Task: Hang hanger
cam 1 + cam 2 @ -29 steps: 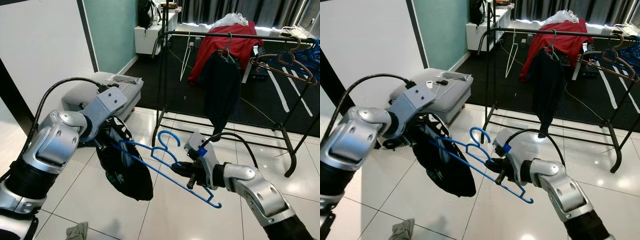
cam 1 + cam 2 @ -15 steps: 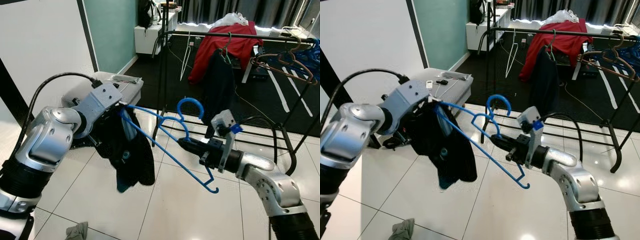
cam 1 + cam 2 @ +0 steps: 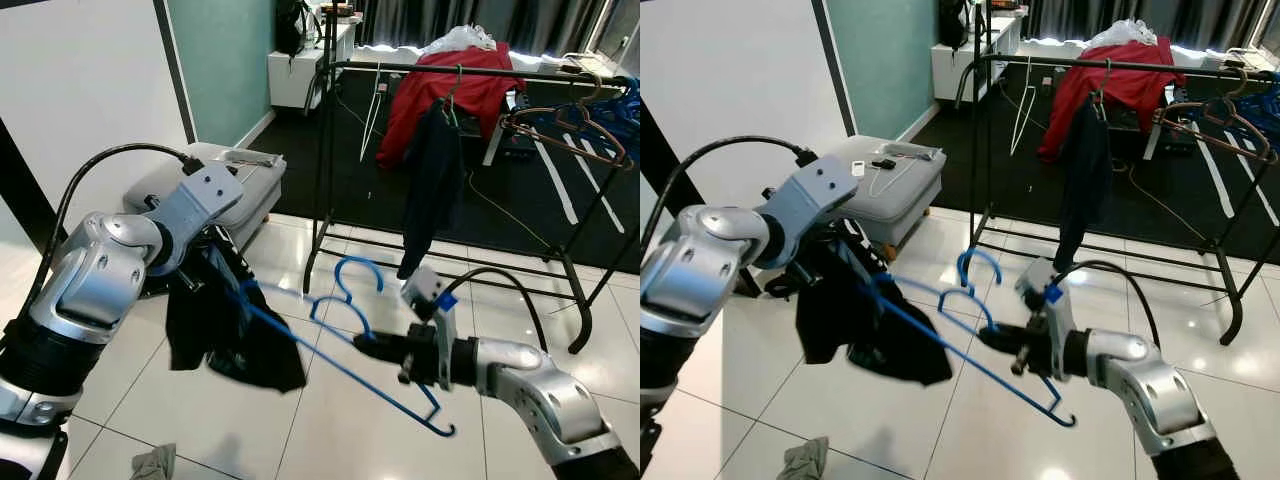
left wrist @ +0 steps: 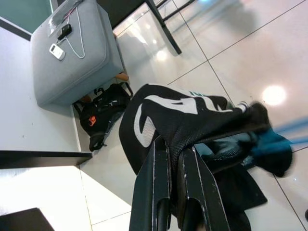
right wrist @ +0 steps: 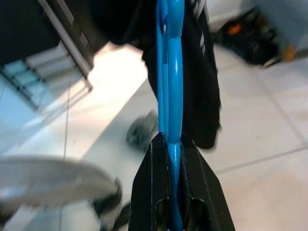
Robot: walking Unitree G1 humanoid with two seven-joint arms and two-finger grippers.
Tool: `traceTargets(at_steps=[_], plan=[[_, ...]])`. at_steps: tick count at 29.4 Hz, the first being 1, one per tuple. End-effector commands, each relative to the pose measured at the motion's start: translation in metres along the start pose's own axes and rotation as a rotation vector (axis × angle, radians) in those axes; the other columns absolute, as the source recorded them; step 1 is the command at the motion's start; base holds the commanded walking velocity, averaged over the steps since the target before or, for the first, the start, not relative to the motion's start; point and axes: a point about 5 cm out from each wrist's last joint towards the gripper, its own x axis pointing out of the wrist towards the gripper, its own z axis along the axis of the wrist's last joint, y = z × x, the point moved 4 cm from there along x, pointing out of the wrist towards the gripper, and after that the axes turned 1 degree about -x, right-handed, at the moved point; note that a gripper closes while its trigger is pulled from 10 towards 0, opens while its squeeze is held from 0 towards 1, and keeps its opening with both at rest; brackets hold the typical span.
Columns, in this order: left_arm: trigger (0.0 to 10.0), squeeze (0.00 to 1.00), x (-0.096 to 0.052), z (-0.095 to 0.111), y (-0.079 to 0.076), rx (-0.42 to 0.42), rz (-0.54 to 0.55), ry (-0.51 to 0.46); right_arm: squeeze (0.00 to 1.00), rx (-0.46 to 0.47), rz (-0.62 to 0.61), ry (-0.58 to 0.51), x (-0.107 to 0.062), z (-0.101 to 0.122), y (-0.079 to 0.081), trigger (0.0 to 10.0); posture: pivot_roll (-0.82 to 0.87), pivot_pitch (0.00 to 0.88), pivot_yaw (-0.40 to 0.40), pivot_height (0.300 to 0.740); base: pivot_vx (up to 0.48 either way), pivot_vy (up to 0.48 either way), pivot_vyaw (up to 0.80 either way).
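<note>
1. So, we had the blue hanger held between both arms, low over the tiled floor, well short of the clothes rack.
2. Our right gripper was pinched on the hanger's bar; in the right wrist view the blue wire ran straight out between the black fingers.
3. Our left gripper was clamped on the black garment hanging beside the hanger's far end.
4. Key relation: the hanger's long axis ran left to right between the two grippers, tilted down toward our right; its hook pointed up and away from us, toward the rack.
5. The rack's top rail sat above and beyond the hook, but we judged the next move as bringing the hanger's far end into the garment.
6. The right arm was nearer the hook and the rail.
</note>
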Motion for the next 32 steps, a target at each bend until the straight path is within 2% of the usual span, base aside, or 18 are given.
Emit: traceTargets(at_steps=[1,2,4,7,15,21,24,26,32], plan=[[10.0,0.0,-0.001,0.0,0.004,0.005,0.015,-0.001,0.0,-0.026,0.006,0.012,0.001,0.001,0.002,10.0,-0.01,0.0,-0.003,0.74,0.0,0.0,0.0],[10.0,0.0,-0.001,0.0,0.004,0.005,0.015,-0.001,0.0,-0.026,0.006,0.012,0.001,0.001,0.002,10.0,-0.01,0.0,-0.003,0.74,0.0,0.0,0.0],[10.0,0.0,0.0,0.0,0.002,0.011,0.008,-0.002,0.0,-0.055,-0.068,-0.055,-0.003,0.017,-0.013,10.0,-0.01,0.0,-0.003,0.74,0.0,0.0,0.0],[10.0,0.0,0.0,0.0,0.002,0.013,0.007,-0.003,0.0,-0.059,-0.077,-0.07,-0.004,0.021,-0.015,10.0,-0.01,0.0,-0.003,0.74,0.0,0.0,0.0],[10.0,0.0,0.001,-0.001,0.0,0.026,0.001,0.004,0.0,-0.093,-0.006,-0.246,-0.012,0.053,-0.004,10.0,-0.01,0.0,0.0,0.74,0.0,0.0,0.0],[10.0,0.0,0.002,-0.001,-0.001,0.029,-0.001,0.006,0.0,-0.096,0.033,-0.254,-0.013,0.055,0.002,10.0,-0.01,0.0,-0.002,0.74,0.0,0.0,0.0],[10.0,0.0,0.002,-0.001,-0.001,0.035,0.001,0.005,0.0,-0.095,0.168,-0.173,-0.013,0.041,0.022,10.0,-0.01,0.0,-0.005,0.74,0.0,0.0,0.0],[10.0,0.0,0.002,-0.001,-0.001,0.035,0.001,0.005,0.0,-0.091,0.195,-0.156,-0.014,0.037,0.026,10.0,-0.01,0.0,-0.005,0.74,0.0,0.0,0.0],[10.0,0.0,0.001,-0.003,-0.002,0.036,-0.001,0.01,0.0,-0.084,0.186,-0.164,-0.018,0.039,0.023,10.0,-0.01,0.0,-0.004,0.74,0.0,0.0,0.0]])
